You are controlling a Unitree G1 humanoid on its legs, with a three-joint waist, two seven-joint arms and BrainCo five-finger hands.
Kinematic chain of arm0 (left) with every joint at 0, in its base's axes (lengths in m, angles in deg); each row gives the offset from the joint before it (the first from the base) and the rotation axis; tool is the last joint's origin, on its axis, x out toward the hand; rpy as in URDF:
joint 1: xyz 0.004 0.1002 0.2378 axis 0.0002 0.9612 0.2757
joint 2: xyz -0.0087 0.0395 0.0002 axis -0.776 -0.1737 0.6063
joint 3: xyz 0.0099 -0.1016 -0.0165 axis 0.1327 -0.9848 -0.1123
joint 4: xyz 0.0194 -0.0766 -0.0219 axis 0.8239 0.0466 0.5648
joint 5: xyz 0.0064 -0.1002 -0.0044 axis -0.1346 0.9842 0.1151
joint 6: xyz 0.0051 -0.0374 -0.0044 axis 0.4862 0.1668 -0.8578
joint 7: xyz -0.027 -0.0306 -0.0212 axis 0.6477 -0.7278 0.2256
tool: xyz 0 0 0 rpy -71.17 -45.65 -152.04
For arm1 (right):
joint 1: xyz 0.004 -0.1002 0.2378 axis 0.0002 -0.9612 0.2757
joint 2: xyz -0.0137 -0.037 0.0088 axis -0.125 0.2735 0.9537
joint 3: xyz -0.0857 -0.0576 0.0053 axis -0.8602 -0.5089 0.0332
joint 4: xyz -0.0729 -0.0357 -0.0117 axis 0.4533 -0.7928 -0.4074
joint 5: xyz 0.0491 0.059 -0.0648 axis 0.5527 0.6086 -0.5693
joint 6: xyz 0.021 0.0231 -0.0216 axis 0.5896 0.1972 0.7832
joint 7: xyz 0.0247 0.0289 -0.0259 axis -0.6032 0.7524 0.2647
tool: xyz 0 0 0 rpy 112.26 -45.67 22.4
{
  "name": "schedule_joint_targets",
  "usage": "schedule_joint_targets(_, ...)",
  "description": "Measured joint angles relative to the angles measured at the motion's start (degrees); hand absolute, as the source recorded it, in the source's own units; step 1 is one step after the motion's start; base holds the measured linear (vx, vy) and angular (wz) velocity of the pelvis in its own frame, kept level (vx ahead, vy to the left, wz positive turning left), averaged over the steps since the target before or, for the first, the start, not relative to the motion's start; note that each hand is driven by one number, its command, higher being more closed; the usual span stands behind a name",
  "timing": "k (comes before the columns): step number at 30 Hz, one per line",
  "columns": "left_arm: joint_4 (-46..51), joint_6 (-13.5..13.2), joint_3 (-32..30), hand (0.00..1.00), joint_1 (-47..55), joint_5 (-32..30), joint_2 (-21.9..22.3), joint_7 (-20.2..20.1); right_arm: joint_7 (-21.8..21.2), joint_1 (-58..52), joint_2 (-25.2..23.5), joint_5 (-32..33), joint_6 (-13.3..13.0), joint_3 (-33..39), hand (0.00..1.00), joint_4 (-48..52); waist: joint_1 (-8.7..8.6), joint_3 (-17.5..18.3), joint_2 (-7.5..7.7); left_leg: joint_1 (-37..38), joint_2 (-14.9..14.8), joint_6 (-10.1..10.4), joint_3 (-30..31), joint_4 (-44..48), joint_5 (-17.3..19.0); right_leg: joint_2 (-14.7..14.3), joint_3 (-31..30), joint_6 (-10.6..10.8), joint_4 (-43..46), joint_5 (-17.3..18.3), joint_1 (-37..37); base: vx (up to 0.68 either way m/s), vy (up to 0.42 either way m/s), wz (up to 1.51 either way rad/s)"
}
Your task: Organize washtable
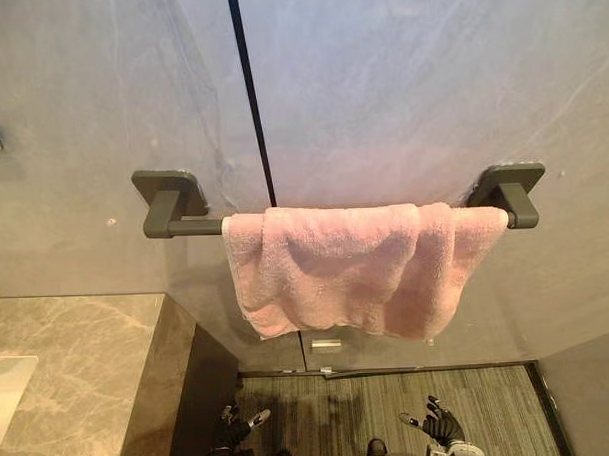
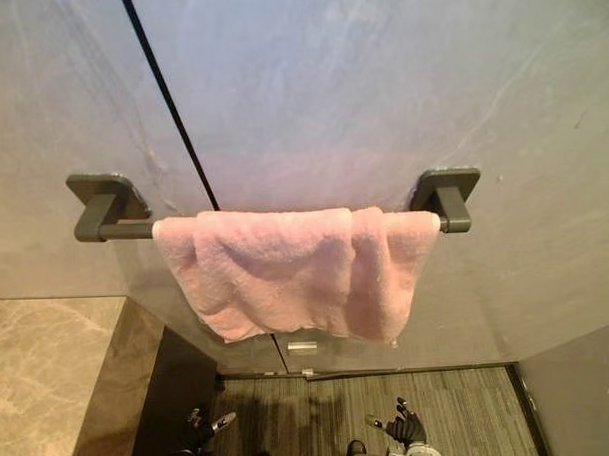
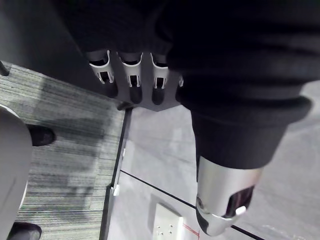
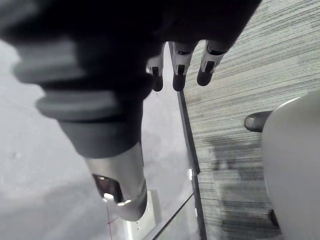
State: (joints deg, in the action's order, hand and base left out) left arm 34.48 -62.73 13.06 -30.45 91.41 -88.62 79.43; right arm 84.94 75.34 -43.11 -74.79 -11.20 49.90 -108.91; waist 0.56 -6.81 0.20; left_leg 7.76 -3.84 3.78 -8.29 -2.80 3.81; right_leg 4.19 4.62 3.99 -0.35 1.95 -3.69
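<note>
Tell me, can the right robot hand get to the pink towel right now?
Probably yes, once the arm lifts. The right robot hand hangs low, open and empty, below the pink towel, which is draped over the dark bar on the wall. Nothing stands between them.

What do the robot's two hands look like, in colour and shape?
Both hands look alike. The left hand has a row of silver fingers with dark tips and a thick silver thumb set apart. A dark ribbed cover wraps its back and wrist. The right hand has the same silver fingers, silver thumb and dark ribbed cover.
</note>
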Motion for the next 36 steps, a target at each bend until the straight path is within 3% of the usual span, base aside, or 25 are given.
schedule_joint_targets(1,-0.04,0.00,0.00,0.00,0.00,-0.01,0.00,0.00,0.00,0.05,0.00,-0.03,0.00,-0.02,0.00,-0.03,-0.05,0.00,-0.01,0.01,0.00,0.00,0.01,0.00,0.00,0.00,0.00,0.00,-0.01,0.00,0.00,0.00,0.000,0.00)
schedule_joint_targets(2,-1.69,0.04,0.05,0.00,-0.91,-0.91,-0.78,0.01,1.17,1.54,1.00,-1.59,0.00,-0.44,0.00,-1.80,-1.37,-0.43,0.17,-0.15,0.05,-0.08,0.07,0.65,0.10,-0.04,-0.11,-0.08,-1.84,-1.24,-1.01,0.00,0.000,0.00)
schedule_joint_targets(13,-3.16,0.46,0.04,0.00,-1.56,-0.89,-0.83,-0.13,0.91,2.39,1.12,1.06,0.30,0.11,0.00,-4.18,-1.33,-0.36,0.06,0.49,0.02,-0.08,0.15,0.84,0.10,-0.03,0.07,-0.10,-1.83,-1.27,-1.81,0.00,0.000,0.00)
schedule_joint_targets(20,-6.38,2.70,0.21,0.00,-3.71,-0.86,-1.12,-1.09,0.15,3.23,0.97,5.81,1.57,2.45,0.00,-7.41,-1.22,-0.32,0.01,2.24,-0.10,-0.08,0.04,1.31,0.10,0.02,0.13,-0.12,-1.87,-1.60,-3.45,-0.07,-0.015,0.00)
schedule_joint_targets(36,-8.84,3.12,2.03,0.00,-5.14,-0.91,-1.43,-1.34,-0.10,3.59,1.20,5.70,2.32,2.80,0.00,-8.79,-1.20,0.05,0.05,2.35,-0.18,-0.07,-0.57,1.13,0.08,-0.10,-0.10,-0.17,-3.98,-2.96,-4.42,-0.03,-0.010,-0.01)
